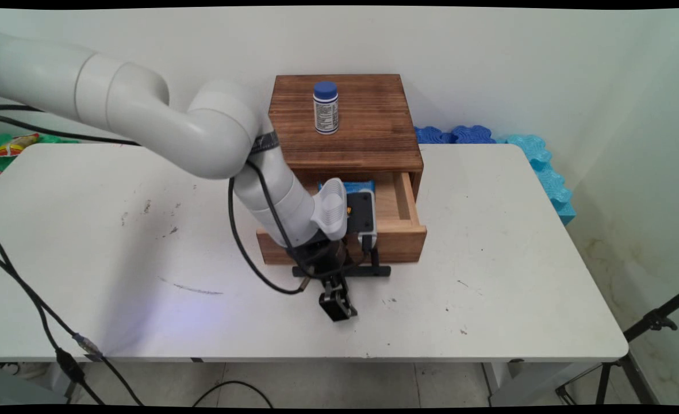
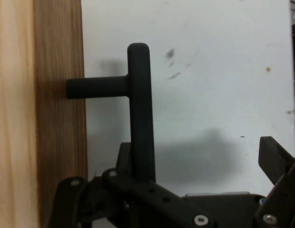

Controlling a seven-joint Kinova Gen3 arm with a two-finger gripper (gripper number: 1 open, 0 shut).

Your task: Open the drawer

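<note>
A dark wooden box (image 1: pixel 345 121) stands at the table's back middle with its light wooden drawer (image 1: pixel 399 221) pulled out toward the near side. The drawer's black T-bar handle (image 1: pixel 373 270) (image 2: pixel 140 109) sticks out from the drawer front (image 2: pixel 38 118). My gripper (image 1: pixel 337 307) (image 2: pixel 200 161) hangs low astride that handle's bar and is open. In the hand view the bar runs close beside the left finger (image 2: pixel 123 154), while the right finger (image 2: pixel 275 160) stands far off, so nothing is clasped. Something blue (image 1: pixel 357 186) lies inside the drawer, partly hidden by my wrist.
A white bottle with a blue cap (image 1: pixel 325 107) stands upright on top of the box. Blue foam pieces (image 1: pixel 537 161) lie behind the table's far right edge. Black cables (image 1: pixel 34 310) hang at the left, and a tripod (image 1: pixel 644 333) stands at the lower right.
</note>
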